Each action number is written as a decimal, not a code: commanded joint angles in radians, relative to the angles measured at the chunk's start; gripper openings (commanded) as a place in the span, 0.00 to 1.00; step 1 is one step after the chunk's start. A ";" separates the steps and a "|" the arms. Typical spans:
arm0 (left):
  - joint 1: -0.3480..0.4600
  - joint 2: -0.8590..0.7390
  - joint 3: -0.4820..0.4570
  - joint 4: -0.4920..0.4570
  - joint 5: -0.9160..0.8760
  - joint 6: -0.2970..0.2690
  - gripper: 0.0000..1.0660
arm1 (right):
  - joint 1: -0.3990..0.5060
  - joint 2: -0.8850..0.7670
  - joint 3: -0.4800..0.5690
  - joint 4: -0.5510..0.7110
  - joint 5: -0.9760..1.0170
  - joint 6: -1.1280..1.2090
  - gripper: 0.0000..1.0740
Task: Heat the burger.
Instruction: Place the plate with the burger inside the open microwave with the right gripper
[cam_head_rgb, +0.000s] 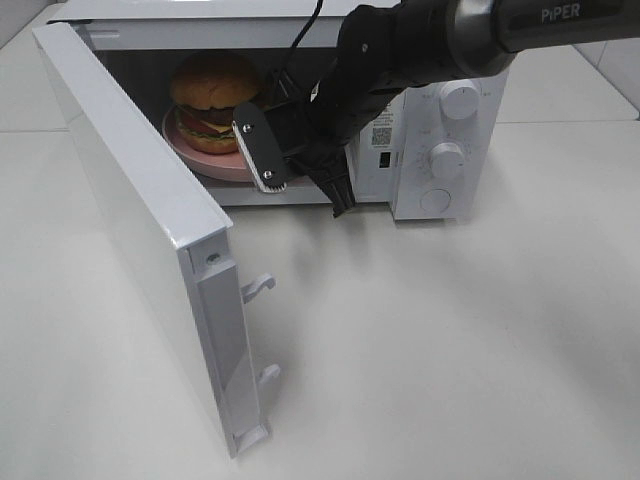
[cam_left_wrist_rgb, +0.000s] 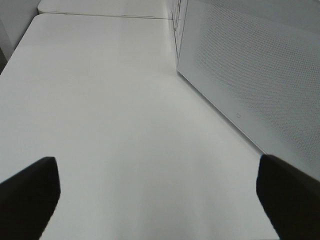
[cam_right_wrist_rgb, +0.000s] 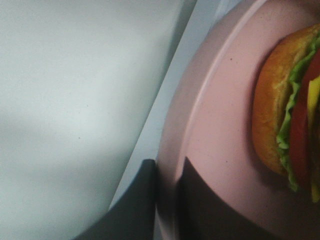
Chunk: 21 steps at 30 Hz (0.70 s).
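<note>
- Along the far edge of the white counter (cam_head_rgb: 450, 350), a boxy white microwave (cam_head_rgb: 440, 120) stood with its door (cam_head_rgb: 130, 200) wide open, angled toward the near left corner, two latch hooks jutting from its free edge.
- The burger (cam_head_rgb: 212, 85) sat inside the cavity on a flat pink plate (cam_head_rgb: 215, 165). Its domed bun was glossy and golden-brown, with green, red and yellow layers showing at the side.
- The dark right arm (cam_head_rgb: 420, 45) crowded the right half of the opening, close against the panel of round dials (cam_head_rgb: 447, 160).
- The right gripper (cam_right_wrist_rgb: 167, 200) was clenched on the plate's rim, one dark finger outside it and the other over the pink surface.
- The left gripper (cam_left_wrist_rgb: 157, 200) hung released, its fingers (cam_left_wrist_rgb: 30, 195) spread wide over the counter, near the door's finely dotted outer face.
- In front of the microwave the smooth, matte counter ran broad to its near edge.
</note>
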 joint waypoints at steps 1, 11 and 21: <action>-0.001 -0.015 -0.001 0.002 -0.015 0.000 0.94 | -0.010 -0.008 -0.024 -0.005 -0.051 0.003 0.00; -0.001 -0.015 -0.001 0.004 -0.015 0.000 0.94 | -0.012 0.031 -0.025 -0.007 -0.079 0.002 0.00; -0.001 -0.015 -0.001 0.004 -0.015 0.000 0.94 | -0.023 0.058 -0.084 -0.010 -0.069 0.081 0.00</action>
